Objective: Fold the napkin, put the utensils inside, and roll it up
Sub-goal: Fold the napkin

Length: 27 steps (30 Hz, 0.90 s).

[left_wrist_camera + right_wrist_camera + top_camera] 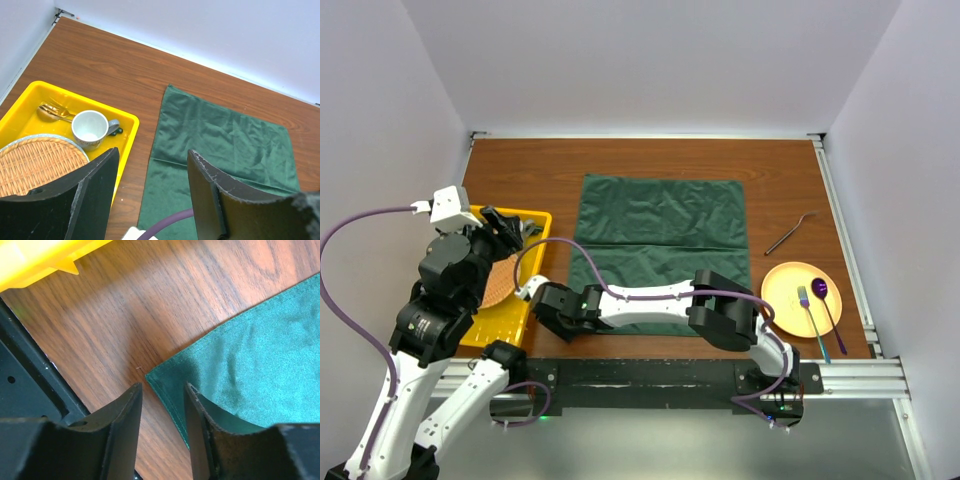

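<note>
From above, the counter was walled on three sides, with bare wood along the far edge and either side of the napkin, which lay spread flat in the middle. My left arm was drawn back and reared up over the yellow tray at the left edge, its left claw held high. My right arm was stretched low across the near edge, reaching leftward so the right claw sat at the napkin's near left corner. The utensil, a thin dark stick, lay off the napkin's right edge, far from both claws and just beyond the orange plate. In the left wrist view the left claw stood wide apart and empty, looking down on the tray with its cup and woven mat, the napkin beyond to the right. In the right wrist view the right claw was apart by a narrow gap, clamped on nothing, the napkin's corner lying flat on the wood just ahead of its tips, the tray's rim at the top left.
</note>
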Motion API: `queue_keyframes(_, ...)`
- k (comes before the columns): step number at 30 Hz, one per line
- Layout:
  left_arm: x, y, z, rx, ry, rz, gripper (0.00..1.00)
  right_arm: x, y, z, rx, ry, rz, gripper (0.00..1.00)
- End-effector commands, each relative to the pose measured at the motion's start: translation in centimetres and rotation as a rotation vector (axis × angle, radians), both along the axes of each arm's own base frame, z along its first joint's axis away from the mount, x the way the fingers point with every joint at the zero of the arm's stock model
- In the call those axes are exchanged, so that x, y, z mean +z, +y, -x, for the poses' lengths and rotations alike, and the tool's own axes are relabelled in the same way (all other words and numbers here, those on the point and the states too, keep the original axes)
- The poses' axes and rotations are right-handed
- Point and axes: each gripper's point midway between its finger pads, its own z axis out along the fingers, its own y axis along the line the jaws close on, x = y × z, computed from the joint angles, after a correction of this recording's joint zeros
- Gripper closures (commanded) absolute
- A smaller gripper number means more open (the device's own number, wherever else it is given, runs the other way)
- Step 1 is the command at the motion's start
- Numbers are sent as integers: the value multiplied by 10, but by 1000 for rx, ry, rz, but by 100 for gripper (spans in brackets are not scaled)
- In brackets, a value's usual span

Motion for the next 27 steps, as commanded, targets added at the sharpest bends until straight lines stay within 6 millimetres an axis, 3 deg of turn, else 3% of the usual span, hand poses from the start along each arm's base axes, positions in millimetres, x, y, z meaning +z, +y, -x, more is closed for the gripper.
queue_keyframes(1, 13, 2, -1, 16, -38, 21, 38, 12, 11, -5, 6, -40, -18, 56)
queue_keyframes(11, 19, 6, 3, 24, -50, 9, 37, -24, 8, 0, 9, -20, 36, 53)
queue_keyframes(15, 21, 9, 4, 39, -53, 10, 36, -38, -4, -3, -39, -76, 106, 60)
queue_keyframes(17, 23, 11, 5, 51, -57, 14, 36, -37, -7, -1, -56, -100, 117, 73)
queue_keyframes(19, 24, 13, 4, 63, -62, 17, 36, -27, -8, -3, -85, -114, 98, 80)
queue_keyframes(20, 23, 13, 3, 66, -60, 13, 36, -12, -5, -5, -93, -122, 64, 85)
queue_keyframes(22, 23, 13, 1, 67, -60, 13, 36, 7, 3, -5, -85, -95, -2, 87)
queue_keyframes(23, 22, 12, 0, 66, -58, 13, 36, 32, 7, -7, -88, -85, -62, 87)
queue_keyframes(25, 20, 9, -4, 60, -51, 14, 36, 56, 13, -14, -92, -24, -161, 91)
queue_keyframes(26, 17, 8, -6, 59, -45, 13, 36, 57, 7, -19, -99, 4, -178, 91)
queue_keyframes(27, 17, 6, -8, 55, -47, 16, 36, 78, -2, -43, -142, 30, -238, 94)
